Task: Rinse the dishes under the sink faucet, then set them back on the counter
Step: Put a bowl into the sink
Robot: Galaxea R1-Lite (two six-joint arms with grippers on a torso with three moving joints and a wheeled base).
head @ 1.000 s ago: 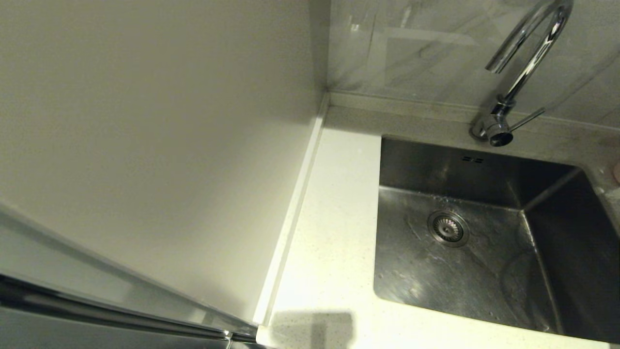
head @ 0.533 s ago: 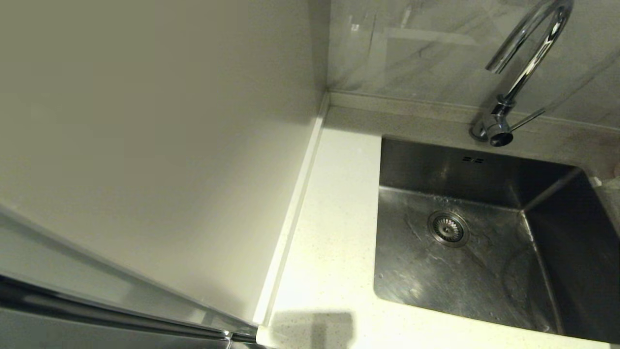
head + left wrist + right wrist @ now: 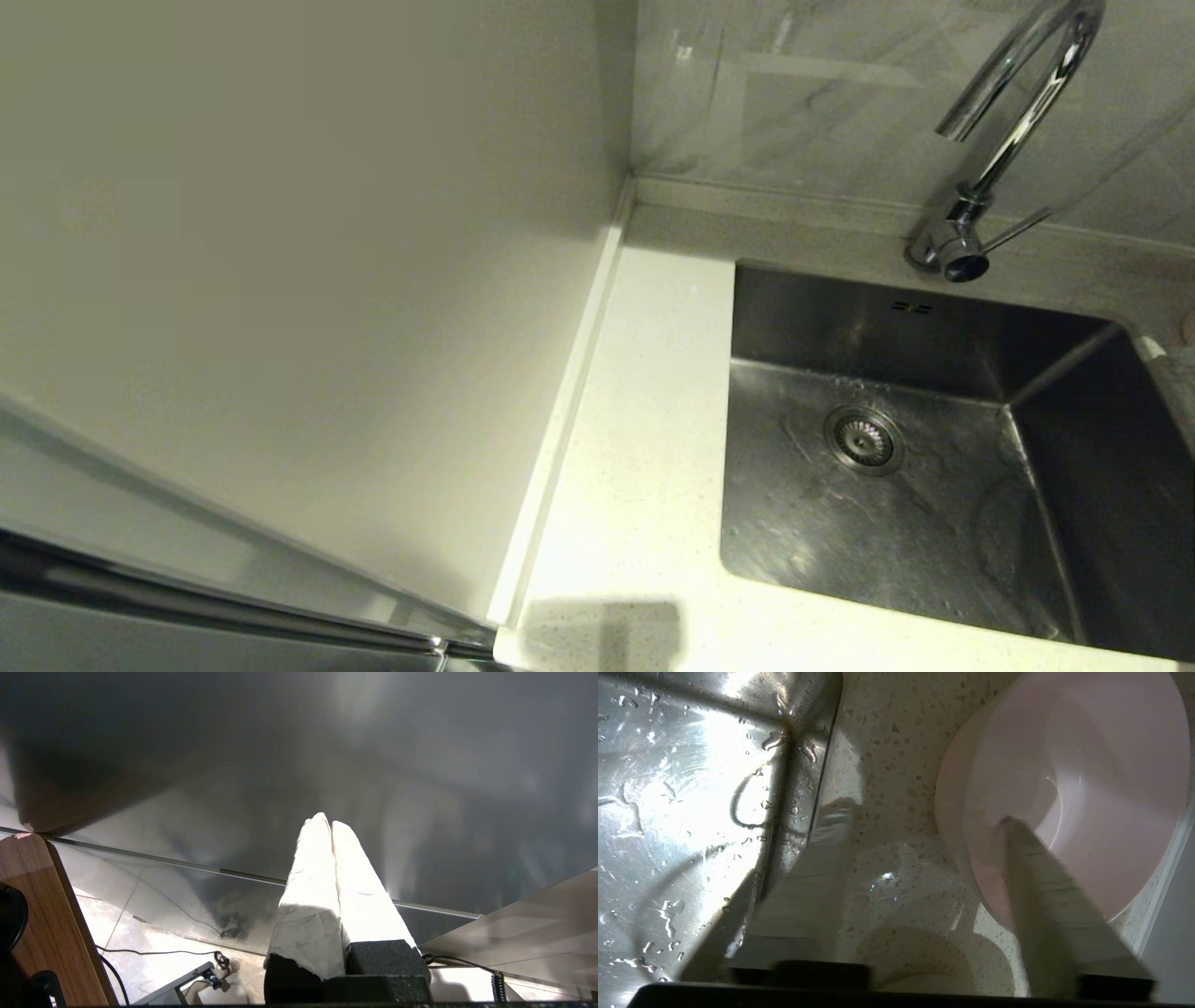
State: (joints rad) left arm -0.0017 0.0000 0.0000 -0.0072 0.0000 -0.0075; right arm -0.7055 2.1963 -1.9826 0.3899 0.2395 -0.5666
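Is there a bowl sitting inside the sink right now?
No, the head view shows the sink holding only its drain; the pink bowl rests on the counter.

Pink bowl [image 3: 1087, 779] cut off — right gripper [image 3: 924, 816] blurred.

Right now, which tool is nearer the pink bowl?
Right. The right tool is over the counter at the pink bowl, one finger over its rim. The left tool hangs parked off the counter, no bowl in view.

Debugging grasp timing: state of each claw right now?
Left claw: shut, holding nothing.
Right claw: open, holding nothing; one finger over the pink bowl.
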